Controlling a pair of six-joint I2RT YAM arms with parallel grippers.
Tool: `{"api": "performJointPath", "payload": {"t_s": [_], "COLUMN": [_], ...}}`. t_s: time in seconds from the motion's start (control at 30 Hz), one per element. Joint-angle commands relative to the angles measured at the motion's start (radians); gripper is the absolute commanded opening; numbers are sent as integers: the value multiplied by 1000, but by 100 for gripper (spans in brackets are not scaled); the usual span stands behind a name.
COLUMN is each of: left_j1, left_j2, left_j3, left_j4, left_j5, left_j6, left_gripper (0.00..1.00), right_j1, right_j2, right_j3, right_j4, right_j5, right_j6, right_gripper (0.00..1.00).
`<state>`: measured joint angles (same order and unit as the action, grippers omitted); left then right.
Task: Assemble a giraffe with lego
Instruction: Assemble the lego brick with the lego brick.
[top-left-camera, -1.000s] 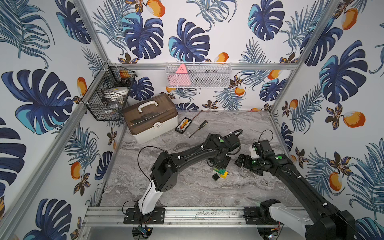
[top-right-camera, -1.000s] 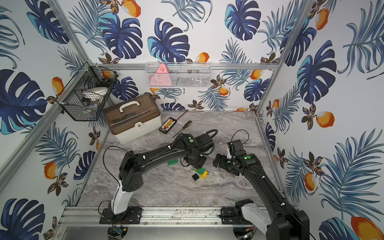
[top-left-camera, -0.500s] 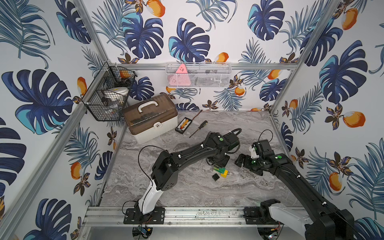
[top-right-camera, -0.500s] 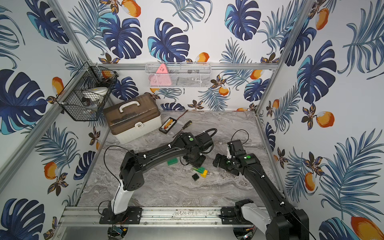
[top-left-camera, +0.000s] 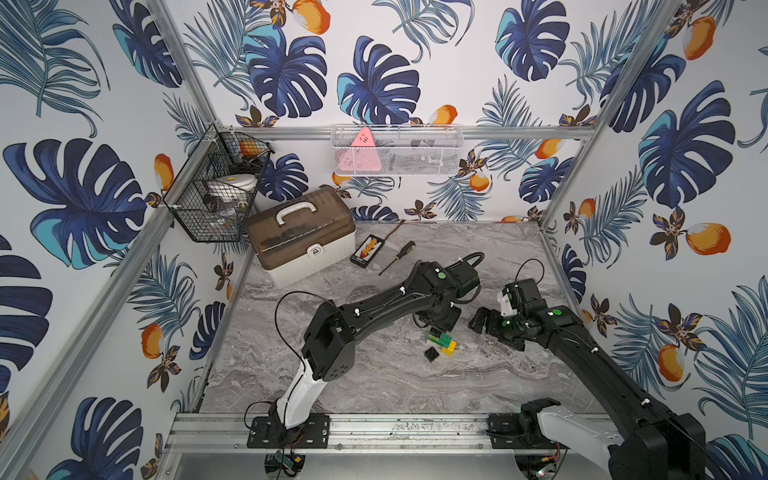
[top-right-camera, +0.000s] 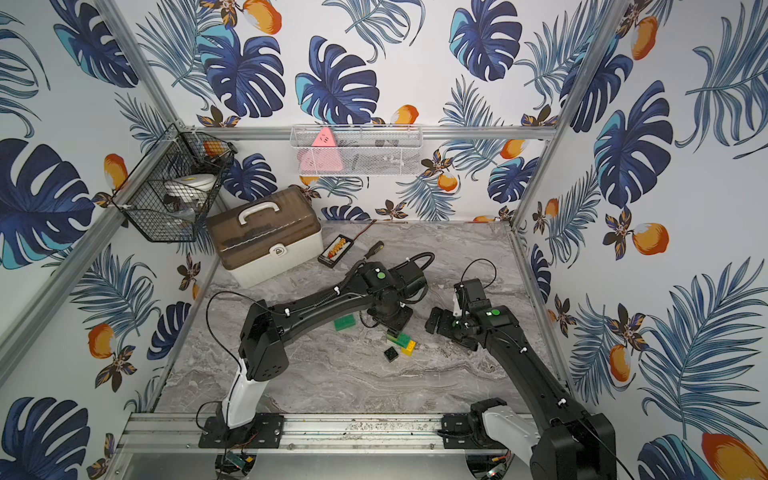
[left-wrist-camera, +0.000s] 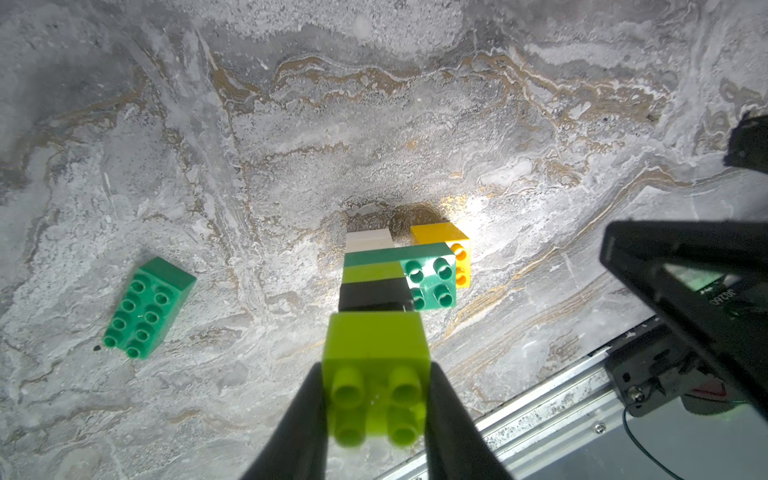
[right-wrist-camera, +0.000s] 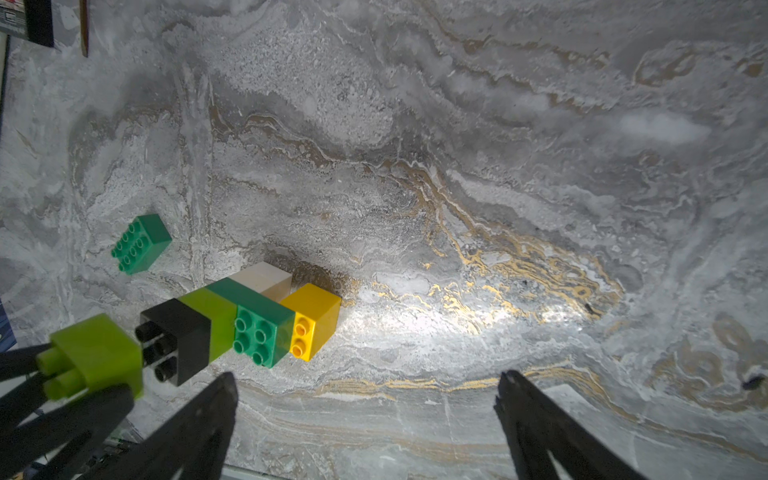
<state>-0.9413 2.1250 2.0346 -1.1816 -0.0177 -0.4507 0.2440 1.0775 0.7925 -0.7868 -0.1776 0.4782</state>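
My left fingers (left-wrist-camera: 301, 415) are clamped on a lime square studded plastic brick (left-wrist-camera: 374, 345), held just beside the black end of the part-built giraffe of joined white, yellow, green and black bricks (right-wrist-camera: 257, 316), which lies on the grey marble counter (right-wrist-camera: 457, 166). My right fingers (right-wrist-camera: 203, 424) gape wide, holding nothing.

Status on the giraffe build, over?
Left gripper shut on lime brick, held at black end of giraffe. Right gripper open, empty. Loose dark-green brick lies apart, not in the way.
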Motion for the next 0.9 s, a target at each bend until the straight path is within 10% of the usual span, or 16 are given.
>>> {"api": "performJointPath", "payload": {"t_s": [0.0, 0.87], "left_j1": [6, 9], "left_j2": [-10, 26], "left_j3": [7, -56], "left_j4": [-13, 9], "left_j5": [8, 50], "left_j6": [0, -14], "left_gripper": [33, 33], "right_j1": [0, -5], "right_j2": [5, -2], "right_j3": [2, 0], "right_j4": [21, 26], "right_j5": [-5, -10], "right_j6": [3, 0], "right_gripper": [100, 100]}}
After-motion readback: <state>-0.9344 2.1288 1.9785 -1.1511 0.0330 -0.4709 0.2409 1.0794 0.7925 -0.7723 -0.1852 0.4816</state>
